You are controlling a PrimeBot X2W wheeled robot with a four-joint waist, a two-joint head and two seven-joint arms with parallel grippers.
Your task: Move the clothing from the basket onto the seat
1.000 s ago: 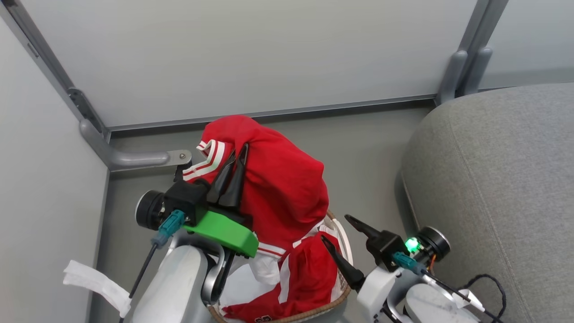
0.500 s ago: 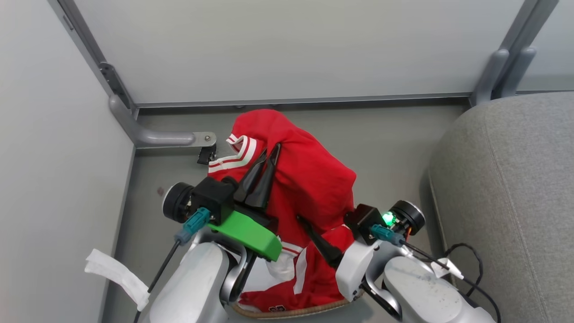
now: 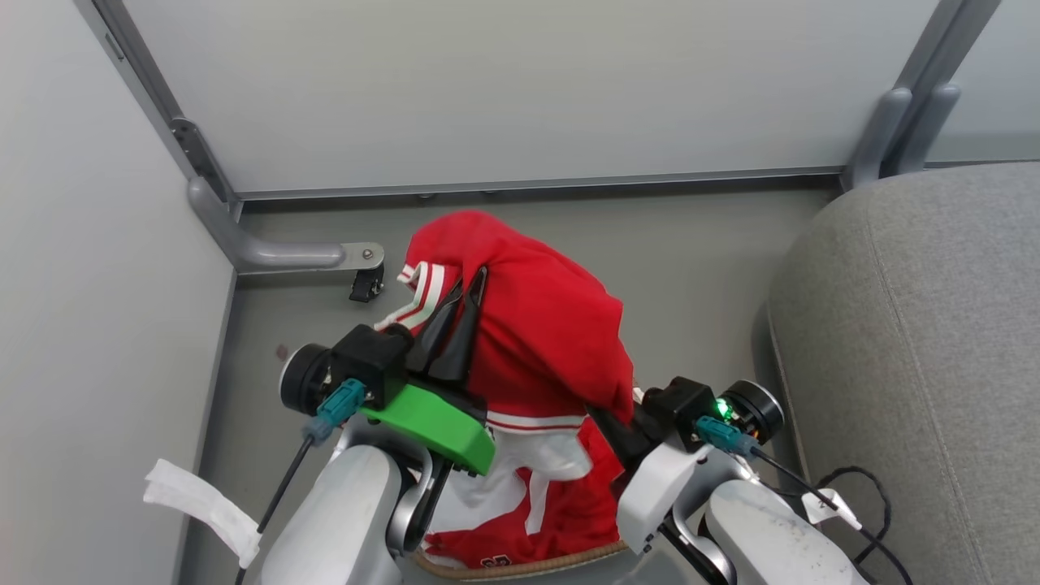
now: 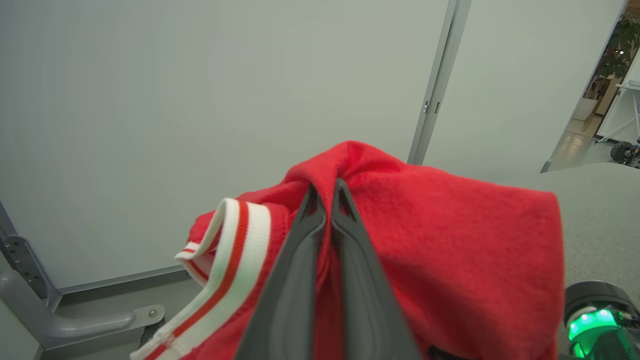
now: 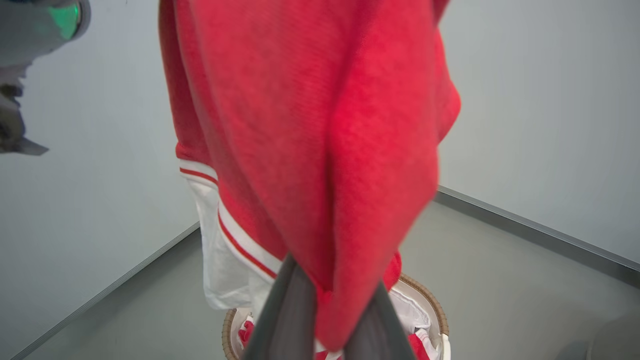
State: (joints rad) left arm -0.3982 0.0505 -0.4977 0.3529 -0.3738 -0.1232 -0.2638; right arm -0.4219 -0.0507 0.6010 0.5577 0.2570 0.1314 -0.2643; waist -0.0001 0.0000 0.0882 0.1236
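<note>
One piece of the red clothing (image 3: 536, 325) hangs lifted above the basket (image 3: 520, 566). My left gripper (image 3: 470, 284) is shut on its top fold beside the white-striped trim (image 3: 418, 292); the left wrist view shows its fingers (image 4: 300, 280) pressed together on the clothing (image 4: 450, 240). My right gripper (image 3: 617, 426) is shut on the lower right side, its tips buried in the clothing (image 5: 310, 125), and its fingers (image 5: 280, 320) pinch a fold. A second red piece (image 3: 569, 512) lies in the basket (image 5: 425, 295) on the white liner (image 3: 487, 496). The grey seat (image 3: 918, 325) stands to the right.
White partition walls close off the back and the left. A grey metal foot with a caster (image 3: 284, 256) juts onto the floor at the left. A white strip (image 3: 195, 508) lies at the lower left. A black cable (image 3: 865, 487) loops beside the seat.
My right gripper has moved left to the hanging garment and shut on its lower side. My left gripper still holds the top. The head camera has shifted.
</note>
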